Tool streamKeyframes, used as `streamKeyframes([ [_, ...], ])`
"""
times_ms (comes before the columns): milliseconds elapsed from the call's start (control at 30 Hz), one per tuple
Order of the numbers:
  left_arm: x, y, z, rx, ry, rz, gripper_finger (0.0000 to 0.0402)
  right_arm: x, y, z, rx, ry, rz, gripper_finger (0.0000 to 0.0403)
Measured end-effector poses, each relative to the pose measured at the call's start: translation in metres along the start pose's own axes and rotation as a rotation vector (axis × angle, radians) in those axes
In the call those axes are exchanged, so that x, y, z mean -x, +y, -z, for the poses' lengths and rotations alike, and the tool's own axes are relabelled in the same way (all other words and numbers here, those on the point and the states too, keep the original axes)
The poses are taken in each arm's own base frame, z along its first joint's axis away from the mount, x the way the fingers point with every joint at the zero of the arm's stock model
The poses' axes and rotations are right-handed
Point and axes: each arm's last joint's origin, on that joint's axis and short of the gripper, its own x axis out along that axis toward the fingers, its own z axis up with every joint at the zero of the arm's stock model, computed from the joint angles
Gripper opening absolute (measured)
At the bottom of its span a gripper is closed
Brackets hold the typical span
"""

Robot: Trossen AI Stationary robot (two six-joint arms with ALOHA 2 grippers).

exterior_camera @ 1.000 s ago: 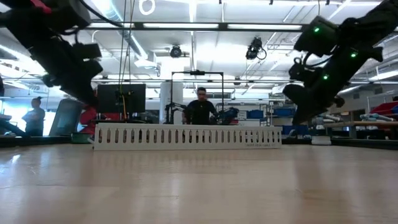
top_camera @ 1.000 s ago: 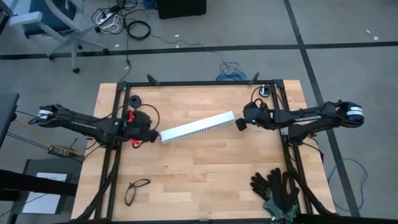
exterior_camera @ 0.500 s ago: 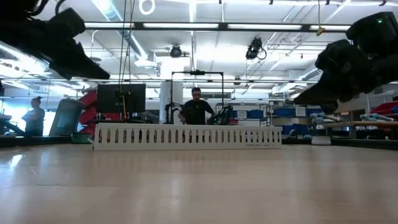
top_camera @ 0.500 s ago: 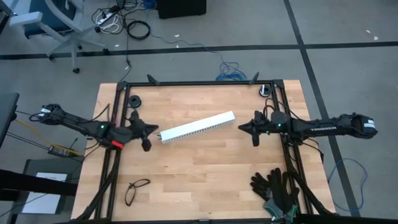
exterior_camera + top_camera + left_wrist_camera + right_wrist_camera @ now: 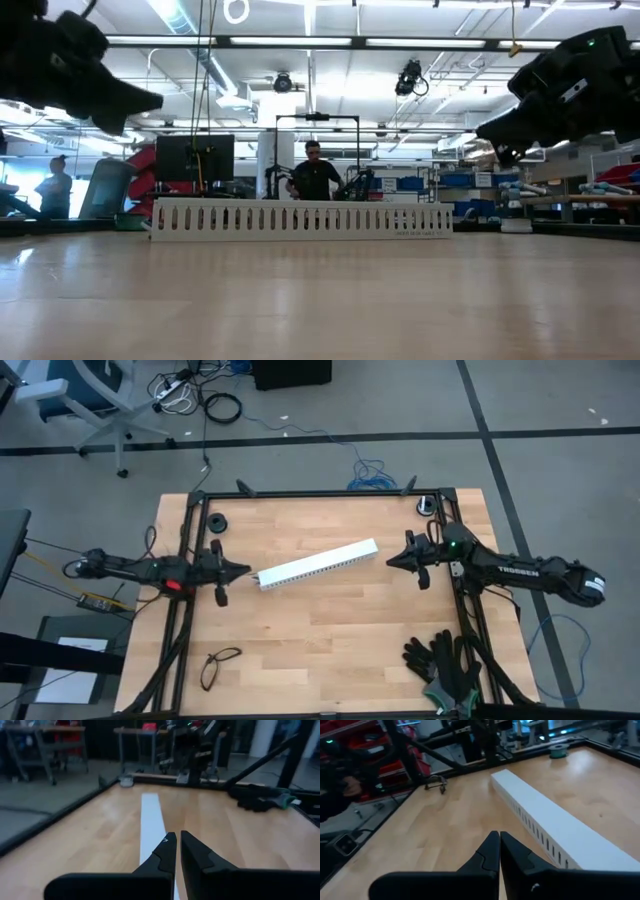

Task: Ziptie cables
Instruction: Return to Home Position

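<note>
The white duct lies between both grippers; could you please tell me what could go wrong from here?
1. The left gripper, shut, points at the white duct close to its end; a swing while pulling away could nudge the duct, which lies loose on the table.
2. The right gripper, also shut, sits just off the other end: same risk.
3. Only thin cable ends show at the duct's left end, so whether the duct is fully closed cannot be told; a knock might pop it open.

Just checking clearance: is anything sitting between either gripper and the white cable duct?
Just thin cable ends, sticking out of the duct toward the left gripper. Otherwise only bare tabletop separates the left gripper from one end of the white cable duct and the right gripper from the other. Both grippers are shut and empty.
</note>
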Motion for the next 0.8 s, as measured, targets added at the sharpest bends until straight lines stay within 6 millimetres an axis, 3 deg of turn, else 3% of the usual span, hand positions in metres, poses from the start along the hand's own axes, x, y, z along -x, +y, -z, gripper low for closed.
streamKeyframes([
  [433,-0.004,0.013,0.0,-0.047,-0.045,0.118,0.0,0.009,-0.01,0.008,-0.033,0.021,-0.008,0.0],
  [800,-0.008,0.021,0.003,-0.084,-0.083,0.072,0.0,0.009,-0.01,0.003,-0.009,-0.021,-0.006,0.0],
])
